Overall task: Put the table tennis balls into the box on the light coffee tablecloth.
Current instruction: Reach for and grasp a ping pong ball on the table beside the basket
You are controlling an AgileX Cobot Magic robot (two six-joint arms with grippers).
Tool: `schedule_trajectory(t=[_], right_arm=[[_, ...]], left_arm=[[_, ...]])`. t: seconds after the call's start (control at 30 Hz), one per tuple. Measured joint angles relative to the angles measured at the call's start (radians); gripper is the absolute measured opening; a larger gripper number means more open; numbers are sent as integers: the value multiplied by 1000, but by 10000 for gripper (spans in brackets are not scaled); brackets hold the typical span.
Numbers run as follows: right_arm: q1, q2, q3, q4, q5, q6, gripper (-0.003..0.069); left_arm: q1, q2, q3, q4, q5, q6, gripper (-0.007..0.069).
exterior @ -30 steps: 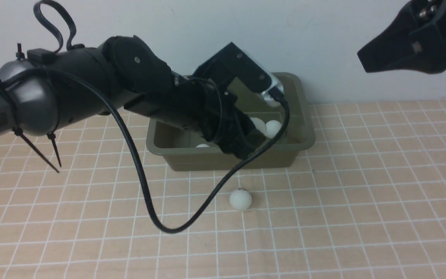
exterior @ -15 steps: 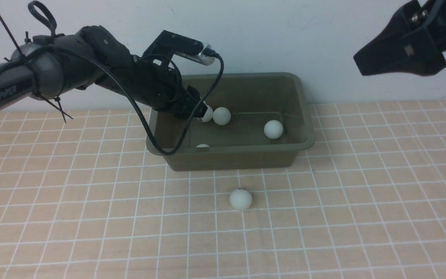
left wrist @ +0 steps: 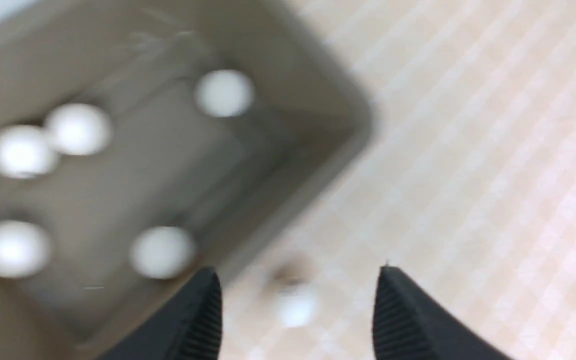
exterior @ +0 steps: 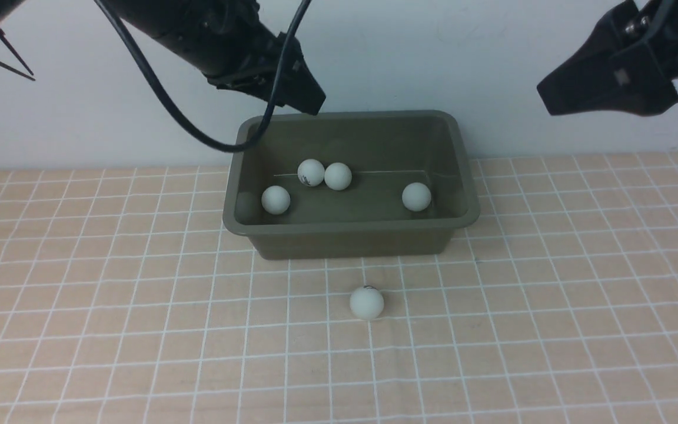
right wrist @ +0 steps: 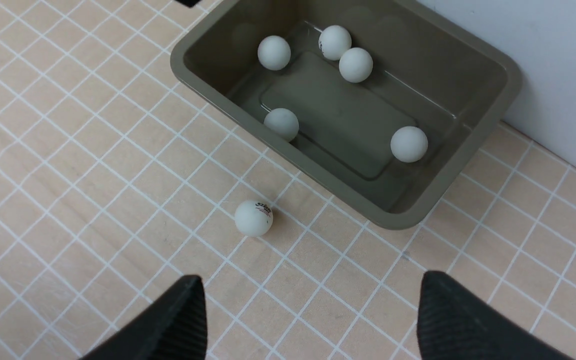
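Observation:
The olive-green box (exterior: pixel 351 242) stands on the light coffee tablecloth (exterior: pixel 139 330) against the back wall. Several table tennis balls lie inside it, among them a touching pair (exterior: pixel 311 172) (exterior: pixel 338 176) and one near the right end (exterior: pixel 416 196). One more ball (exterior: pixel 366 302) (right wrist: pixel 253 218) rests on the cloth just in front of the box. My left gripper (exterior: pixel 301 94) (left wrist: pixel 297 272) hangs open and empty above the box's back left corner. My right gripper (exterior: pixel 557 97) (right wrist: pixel 312 277) is held high at the right, open and empty.
A pale wall runs directly behind the box. The left arm's black cable (exterior: pixel 198 132) loops down to the box's back left rim. Checked cloth spreads to the left, right and front of the box.
My left arm has lifted out of the box and pulled back up and to the left. The balls it hid now show. The right arm and the ball on the cloth have not moved.

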Motion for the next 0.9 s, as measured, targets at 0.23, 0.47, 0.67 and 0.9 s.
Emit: schedule_trajectory(t=[0.23,0.47,0.67,0.9], right_arm=[[0,0,0,0,-23,-5,512],[0,0,0,-1,-19,-9,512],[0,0,0,-4,-4,-12,512],[0,0,0,-4,-4,-12,512]], left_arm=[[-42,-14,12,-19,19,-178,212],[-213,-52,210,183,18,-258,175],[-359,-64,429,354,13,-293,176],[-441,-64,507,467,-288,-269,232]])
